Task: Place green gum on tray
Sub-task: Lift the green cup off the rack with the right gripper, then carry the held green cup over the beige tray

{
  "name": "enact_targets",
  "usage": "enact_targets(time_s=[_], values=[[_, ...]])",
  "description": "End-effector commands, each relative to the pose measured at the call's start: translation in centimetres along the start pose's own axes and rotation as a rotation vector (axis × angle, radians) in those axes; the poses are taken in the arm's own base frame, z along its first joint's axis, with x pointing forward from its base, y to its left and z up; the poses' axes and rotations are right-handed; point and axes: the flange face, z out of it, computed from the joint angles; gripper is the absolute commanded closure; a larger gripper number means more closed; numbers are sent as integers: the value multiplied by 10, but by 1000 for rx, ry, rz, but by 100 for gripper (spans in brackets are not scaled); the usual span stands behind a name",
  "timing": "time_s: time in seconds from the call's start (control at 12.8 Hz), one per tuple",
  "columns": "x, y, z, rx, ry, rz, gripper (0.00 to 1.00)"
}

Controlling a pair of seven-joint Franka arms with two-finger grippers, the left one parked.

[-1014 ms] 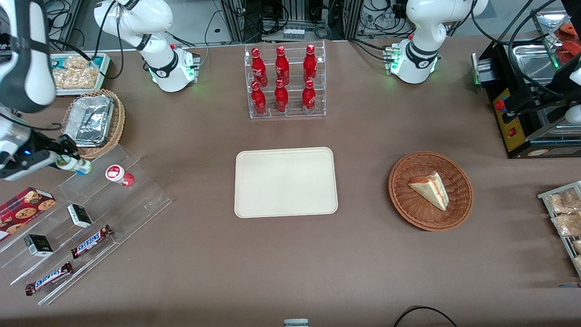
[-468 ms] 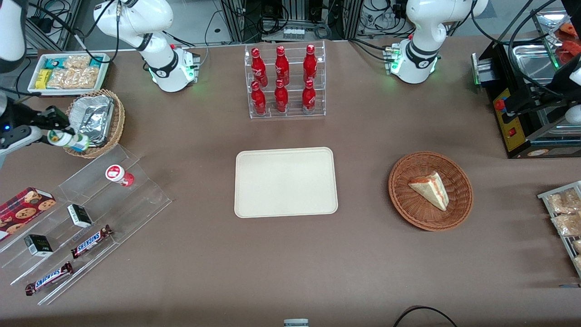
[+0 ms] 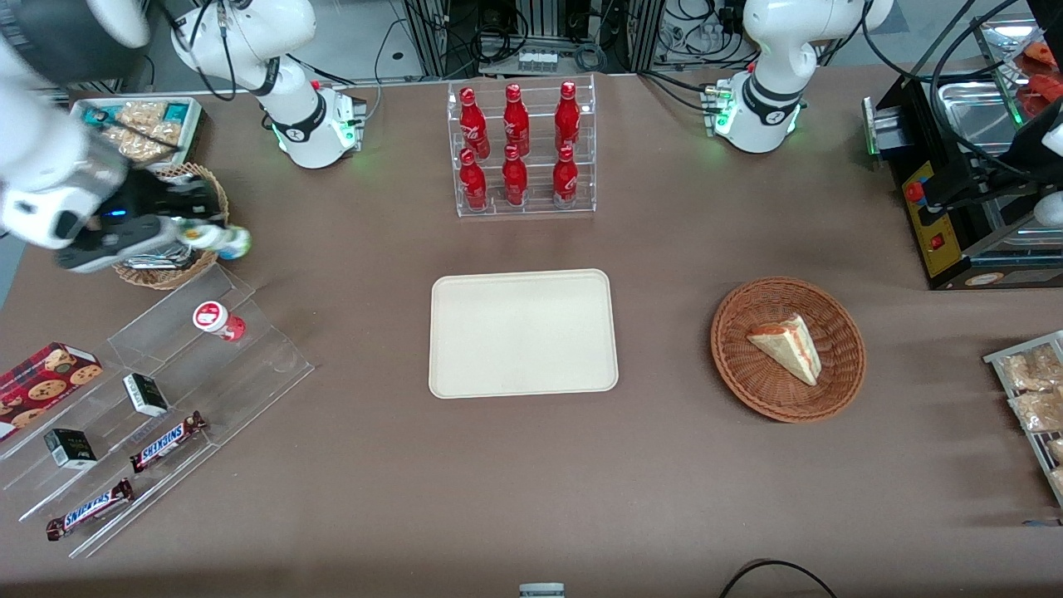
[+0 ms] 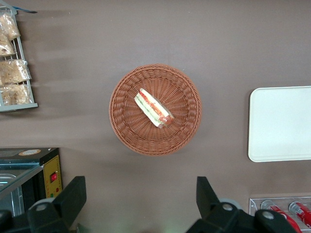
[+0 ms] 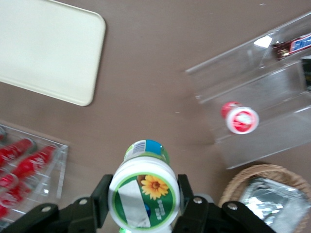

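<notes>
One green gum sits clamped in the gripper, held in the air; one tray lies well apart, toward the table's middle, nearer the front camera.

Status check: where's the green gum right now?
Gripper shut on green gum, above the table near the foil basket. Tray bare, path open.
</notes>
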Motion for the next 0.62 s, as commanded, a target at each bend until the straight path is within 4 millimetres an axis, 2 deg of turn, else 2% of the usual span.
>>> enact_targets(time_s=[0.0,0.08,0.23,0.39,0.55], values=[[23,-84,1,-2,5,96,100],[32,-120,9,9,7,124,100],[50,-177,35,18,31,185,100],[69,-216,67,29,50,218,100],[86,-235,96,41,62,243,100]])
